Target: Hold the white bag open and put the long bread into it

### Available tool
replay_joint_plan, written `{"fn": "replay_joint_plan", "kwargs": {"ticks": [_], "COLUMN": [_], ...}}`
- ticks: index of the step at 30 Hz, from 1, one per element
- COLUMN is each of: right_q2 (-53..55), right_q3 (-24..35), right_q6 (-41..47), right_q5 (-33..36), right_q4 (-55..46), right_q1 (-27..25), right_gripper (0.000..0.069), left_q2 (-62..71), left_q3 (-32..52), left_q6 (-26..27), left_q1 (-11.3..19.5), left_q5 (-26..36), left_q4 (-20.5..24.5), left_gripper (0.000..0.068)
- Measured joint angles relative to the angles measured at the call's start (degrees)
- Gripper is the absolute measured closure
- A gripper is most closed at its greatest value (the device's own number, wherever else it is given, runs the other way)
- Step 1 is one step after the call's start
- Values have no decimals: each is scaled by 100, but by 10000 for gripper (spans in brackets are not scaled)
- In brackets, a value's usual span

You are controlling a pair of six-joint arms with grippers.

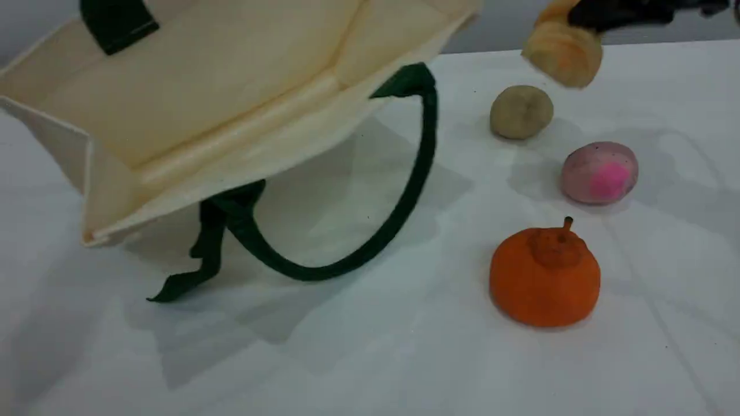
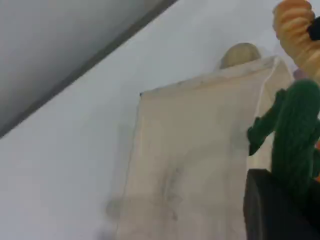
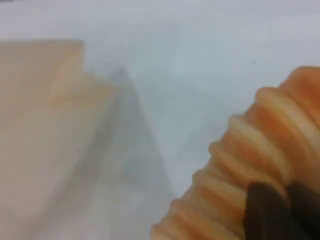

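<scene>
Right claw (image 1: 584, 20) clamped on bread (image 1: 562, 52), clear of worktop (image 1: 370, 358) at scene's 2 o'clock, long axis roughly 12-to-6, free end down. Left claw (image 2: 272, 200) closed on handle (image 2: 295, 130), bag (image 1: 202, 98) tilted up. Bag mouth is at 9 o'clock from bread; right arm nearer.

I count one large cream-white canvas tote bag (image 1: 231, 86) with two dark green rope handles (image 1: 419, 173) in plain sight. There are four food pieces: one ridged golden-orange long loaf (image 1: 563, 55), one small round beige bun (image 1: 521, 111), one pinkish round ball (image 1: 600, 172) with a bright pink spot, one orange pumpkin shape (image 1: 543, 277) with stem
</scene>
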Motion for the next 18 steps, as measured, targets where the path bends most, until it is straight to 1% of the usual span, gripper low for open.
{"fn": "replay_joint_plan", "kwargs": {"ticks": [5, 9, 13, 15, 18], "right_q2": [-611, -1067, -1271, -1259, -1254], "right_q3": [0, 0, 0, 0, 0], "right_q6": [116, 299, 427, 505, 504], "right_q5": [230, 569, 1064, 1396, 1965], "right_q4": [-130, -271, -271, -311, -379], "right_q1": [0, 24, 24, 67, 284], "right_gripper": [652, 652, 652, 652, 652], "left_q2": [254, 268, 268, 268, 268], "left_q3": [4, 4, 4, 4, -1], "left_q6": [37, 66, 219, 232, 232], "left_q1": [0, 0, 0, 0, 0], "left_q5": [-10, -10, -10, -4, -4], "left_q4": [-106, -195, -446, -446, -391], "left_gripper": [590, 590, 590, 590, 590]}}
